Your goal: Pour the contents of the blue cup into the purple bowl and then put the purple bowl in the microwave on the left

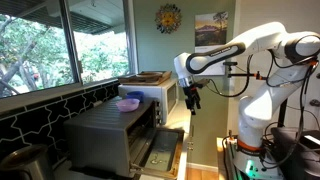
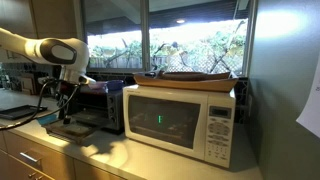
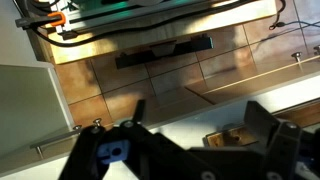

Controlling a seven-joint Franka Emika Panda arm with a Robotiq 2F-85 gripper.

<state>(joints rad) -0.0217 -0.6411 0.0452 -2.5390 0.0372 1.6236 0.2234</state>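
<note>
Arm [image 1: 236, 50] stretched level, hand [image 1: 192, 98] hanging downward — fingers apart, empty — before the microwave's [image 1: 112, 135] dropped door [image 1: 162, 150]. The purple bowl [image 1: 128, 103] sits on top.

The claw [image 1: 192, 105] is black, on a white arm [image 1: 255, 45] with black joints. Below the claw, the microwave [image 1: 105, 135] is dark grey. The bowl [image 1: 128, 103] level with the claw is lavender. Beside the claw, the microwave [image 2: 180, 122] is white with a dark display. Beneath the claw, the floor [image 3: 150, 75] is brown tile. Farther off, the backsplash [image 1: 40, 115] is black with pale grout lines.
</note>
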